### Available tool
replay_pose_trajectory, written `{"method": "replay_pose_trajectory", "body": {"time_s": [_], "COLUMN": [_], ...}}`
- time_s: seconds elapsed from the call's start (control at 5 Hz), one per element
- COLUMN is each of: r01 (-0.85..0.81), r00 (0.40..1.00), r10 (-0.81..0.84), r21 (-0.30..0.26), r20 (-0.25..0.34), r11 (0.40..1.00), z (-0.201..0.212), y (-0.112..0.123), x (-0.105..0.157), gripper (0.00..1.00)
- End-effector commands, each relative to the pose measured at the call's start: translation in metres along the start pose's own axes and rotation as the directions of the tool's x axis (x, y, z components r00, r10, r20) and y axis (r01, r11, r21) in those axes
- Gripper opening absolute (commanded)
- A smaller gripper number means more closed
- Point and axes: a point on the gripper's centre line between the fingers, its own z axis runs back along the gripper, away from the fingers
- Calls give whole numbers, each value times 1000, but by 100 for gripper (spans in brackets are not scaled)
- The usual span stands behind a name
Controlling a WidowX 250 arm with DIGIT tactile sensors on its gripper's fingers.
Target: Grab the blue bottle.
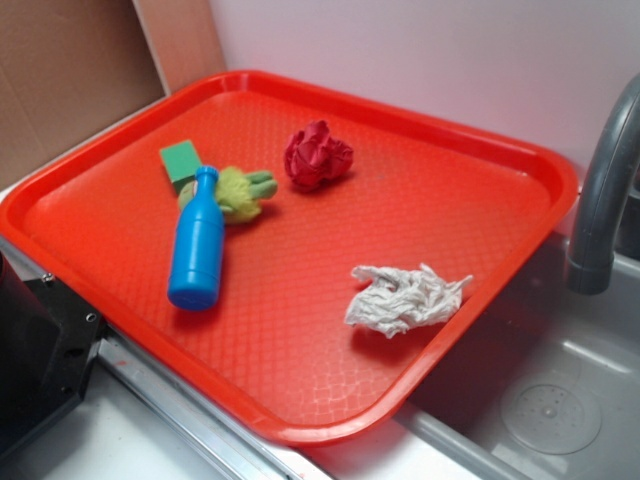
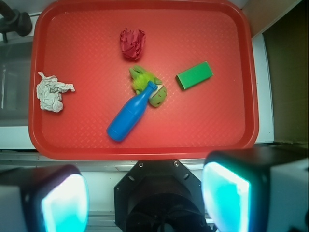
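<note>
My jaws hang wide apart and empty, high above the near edge of the red tray [image 2: 43, 140]. The blue bottle [image 2: 129, 116] lies on its side ahead of them, well apart, its long axis slanted, cap resting against a green toy [image 2: 147, 84]. The tray also holds a green sponge [image 2: 194, 75], a red wad [image 2: 132, 43] and a white wad [image 2: 50, 92].

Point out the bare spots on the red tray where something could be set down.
Free: the red tray between the green sponge and its rim, and between the blue bottle and white crumpled paper. Crowded: centre, around the green toy and red wad.
</note>
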Motion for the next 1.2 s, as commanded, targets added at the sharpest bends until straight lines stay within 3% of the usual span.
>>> {"method": "replay_pose_trajectory", "body": {"time_s": [0.0,0.2,0.4,0.6,0.8,1.0], "r01": [0,-230,-434,-640,-695,-691], "r00": [1000,973,898,755,696,691], "r10": [0,230,433,640,687,681], "r21": [0,-24,-3,-54,-45,-58], "r20": [0,3,85,141,208,243], "r11": [1000,973,901,766,718,721], "z": [0,-16,-29,-49,-81,-109], "y": [0,2,0,1,1,1], "x": [0,6,6,6,11,17], "gripper": [100,100,100,100,100,100]}}
